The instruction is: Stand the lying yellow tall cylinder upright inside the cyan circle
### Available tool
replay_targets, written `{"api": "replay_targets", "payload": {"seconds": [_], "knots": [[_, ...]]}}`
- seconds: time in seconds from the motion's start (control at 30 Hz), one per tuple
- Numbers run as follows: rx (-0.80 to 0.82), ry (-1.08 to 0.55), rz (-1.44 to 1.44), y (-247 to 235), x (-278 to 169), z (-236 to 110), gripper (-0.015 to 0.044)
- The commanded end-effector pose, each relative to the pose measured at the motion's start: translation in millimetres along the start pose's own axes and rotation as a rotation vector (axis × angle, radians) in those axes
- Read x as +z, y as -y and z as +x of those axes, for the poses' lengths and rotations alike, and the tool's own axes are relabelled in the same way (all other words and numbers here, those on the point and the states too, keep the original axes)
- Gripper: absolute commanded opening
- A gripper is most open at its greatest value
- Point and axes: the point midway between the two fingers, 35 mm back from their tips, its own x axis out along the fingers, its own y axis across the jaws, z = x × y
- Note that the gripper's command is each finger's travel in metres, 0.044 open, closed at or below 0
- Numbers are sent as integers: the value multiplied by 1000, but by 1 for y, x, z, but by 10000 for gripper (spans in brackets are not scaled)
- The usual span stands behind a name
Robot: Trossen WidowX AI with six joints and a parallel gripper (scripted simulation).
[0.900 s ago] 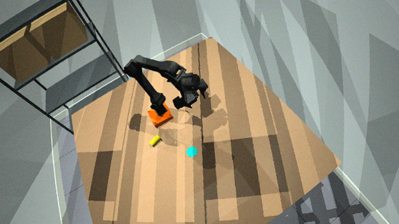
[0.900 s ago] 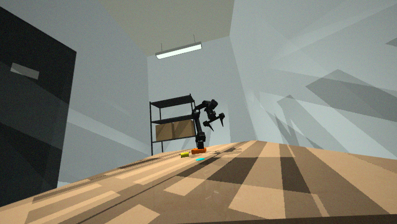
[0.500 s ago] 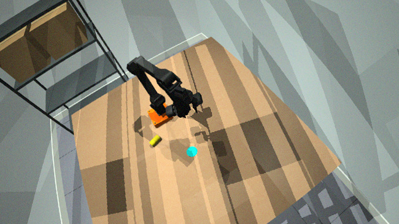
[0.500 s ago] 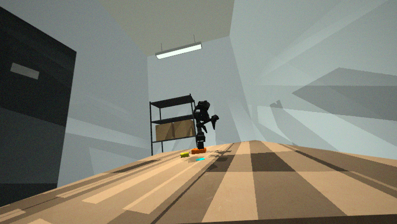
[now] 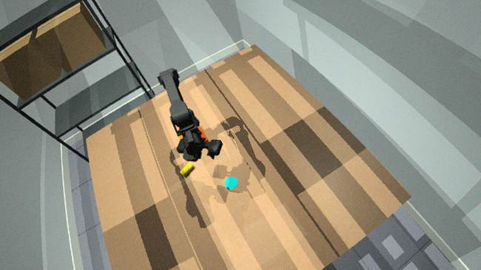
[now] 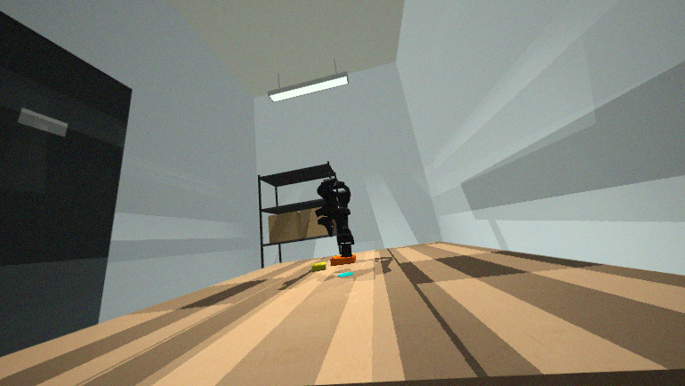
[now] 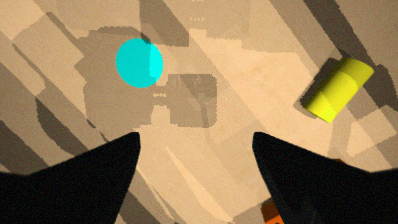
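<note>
The yellow cylinder [image 5: 186, 170] [image 6: 318, 266] [image 7: 339, 89] lies on its side on the wooden table. The flat cyan circle [image 5: 230, 182] [image 6: 344, 274] [image 7: 139, 63] is a short way from it and holds nothing. My gripper [image 5: 198, 149] [image 7: 197, 139] is open and empty. It hangs high above the table, near the arm's orange base [image 6: 342, 260]. In the wrist view the cylinder is to the upper right of the fingers and the circle to the upper left, both well clear of them.
A dark metal shelf rack [image 5: 51, 65] [image 6: 287, 211] with cardboard boxes [image 5: 44, 46] stands off the table behind the arm. The table's edges [image 5: 384, 182] drop to a tiled floor.
</note>
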Motion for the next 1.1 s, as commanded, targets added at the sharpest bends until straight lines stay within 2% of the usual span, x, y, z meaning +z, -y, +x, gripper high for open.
{"api": "replay_targets", "payload": {"seconds": [0.0,0.53,0.67,1.07], "knots": [[-40,-5,90,26,13,3,309],[-153,-59,517,149,35,8,309],[-157,-63,534,155,34,10,309],[-156,-63,535,169,23,115,309]]}}
